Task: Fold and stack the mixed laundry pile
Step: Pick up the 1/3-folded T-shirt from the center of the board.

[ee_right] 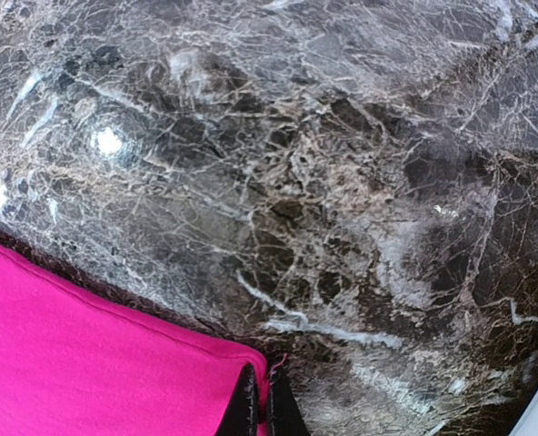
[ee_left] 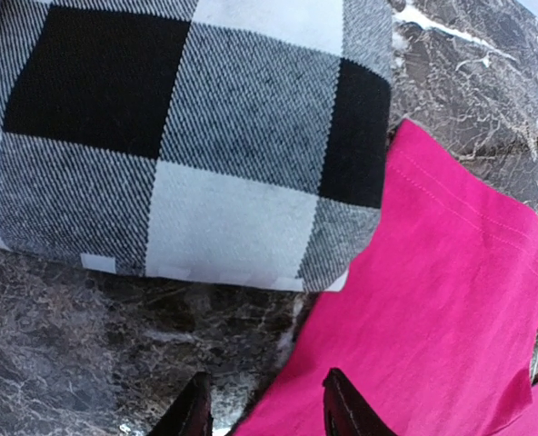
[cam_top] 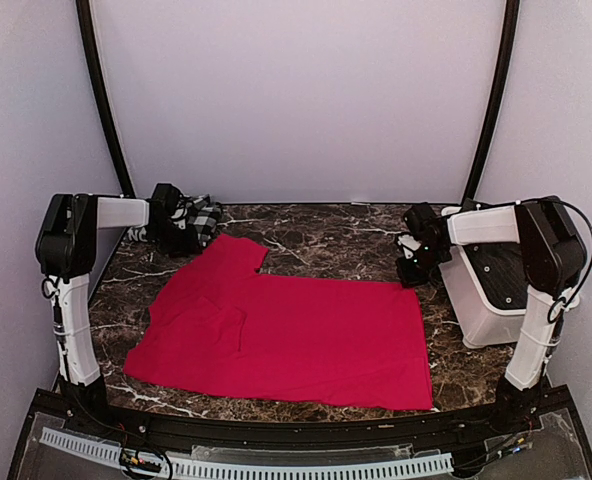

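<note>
The plain bright red cloth garment (cam_top: 296,335) lies spread flat on the dark marbled tabletop (cam_top: 326,235). Its near hem runs along the near edge and its long axis goes from left to right. The right tool (ee_right: 262,413) has its fingers together, clamped on the far right corner of this garment, so all the cloth lies to the near and left side of it. In my judgement the fold depends on this. The left tool (ee_left: 267,409), fingers apart and holding nothing, hangs over the edge of the far left sleeve. Just beyond it, in the far left corner, sits the black-and-white checked cloth garment (ee_left: 187,136), touching the red sleeve.
</note>
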